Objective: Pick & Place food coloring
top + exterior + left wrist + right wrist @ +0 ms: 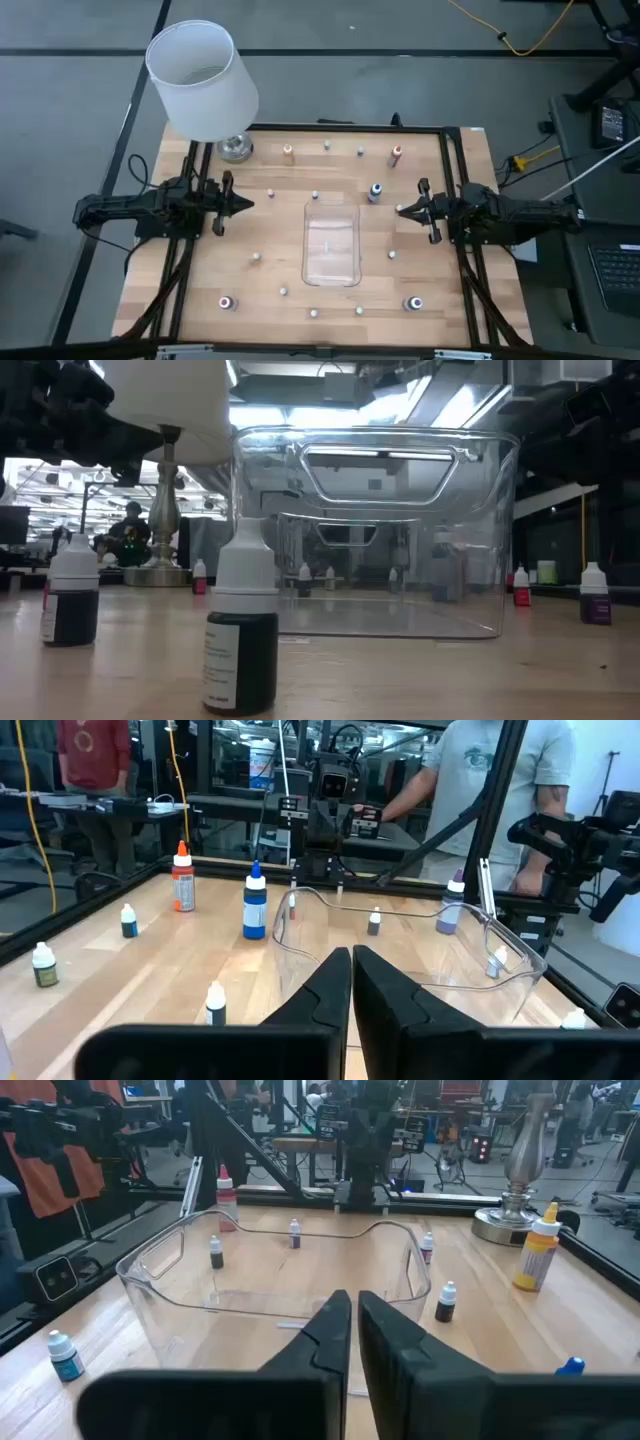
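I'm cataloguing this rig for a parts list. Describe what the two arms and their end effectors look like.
Both arms are matte black, built of blocky jointed segments, with dark cables trailing from their bases. The left end effector and right end effector each taper to two slim black fingers, angular and wedge-shaped in the wrist views. No markings are legible.

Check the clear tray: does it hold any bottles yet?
Empty. In the high view the clear tray shows only bare bottom; the food coloring bottles all stand outside on the table.
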